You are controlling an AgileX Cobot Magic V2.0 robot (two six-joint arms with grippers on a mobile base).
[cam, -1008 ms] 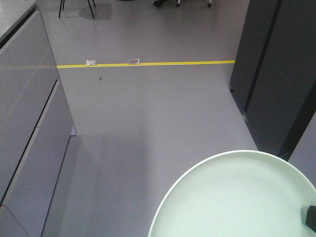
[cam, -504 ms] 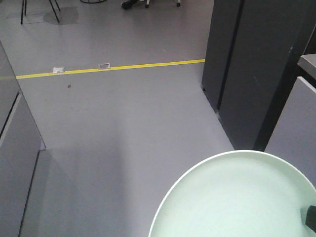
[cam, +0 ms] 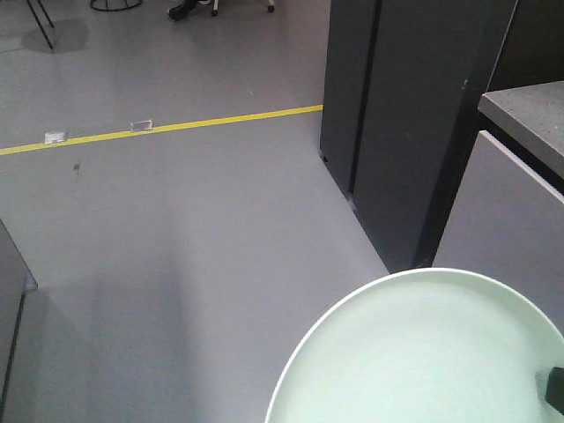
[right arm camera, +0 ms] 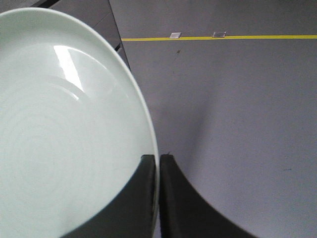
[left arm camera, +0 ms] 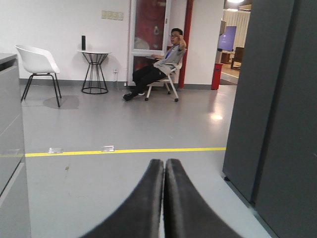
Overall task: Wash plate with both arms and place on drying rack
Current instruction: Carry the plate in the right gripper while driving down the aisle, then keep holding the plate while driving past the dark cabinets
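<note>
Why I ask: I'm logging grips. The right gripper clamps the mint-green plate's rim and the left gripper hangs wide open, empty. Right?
Not quite. The left gripper is empty but shut tight, not wide open, as the left wrist view shows. The right gripper does clamp the rim of the plate.
</note>
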